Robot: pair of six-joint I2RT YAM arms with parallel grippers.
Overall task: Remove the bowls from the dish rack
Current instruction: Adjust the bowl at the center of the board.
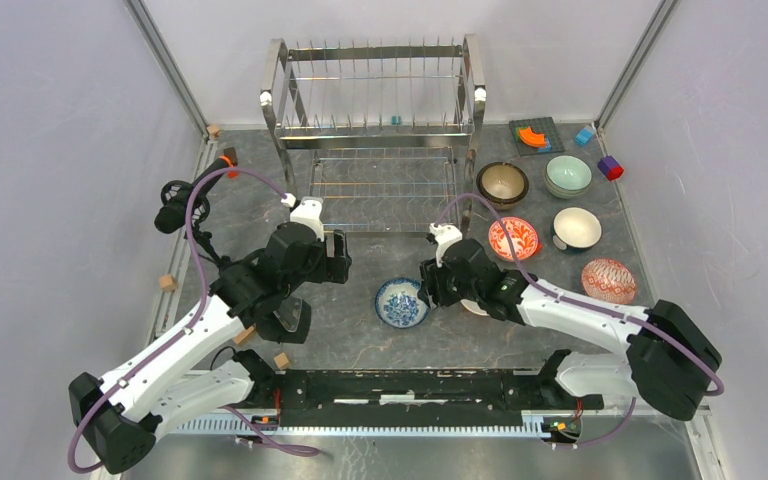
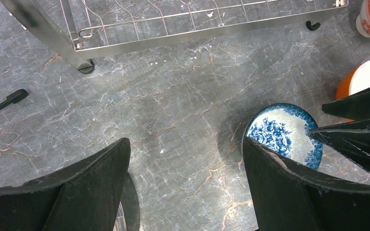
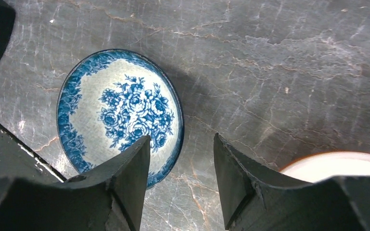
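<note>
Grey marbled tabletop [image 1: 360, 350] between pale walls [image 1: 60, 150] carries dish rack [image 1: 380, 142] and bowls [image 1: 401, 302].

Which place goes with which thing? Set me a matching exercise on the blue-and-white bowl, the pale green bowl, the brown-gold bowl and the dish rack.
Things:
1. blue-and-white bowl
2. pale green bowl
3. brown-gold bowl
4. dish rack

Places:
A. at the back, no bowls in it
B. next to the rack's right front leg
C. alone in front of the rack
D. back right, nearest the coloured blocks

Pairs: 1-C, 2-D, 3-B, 4-A
</note>
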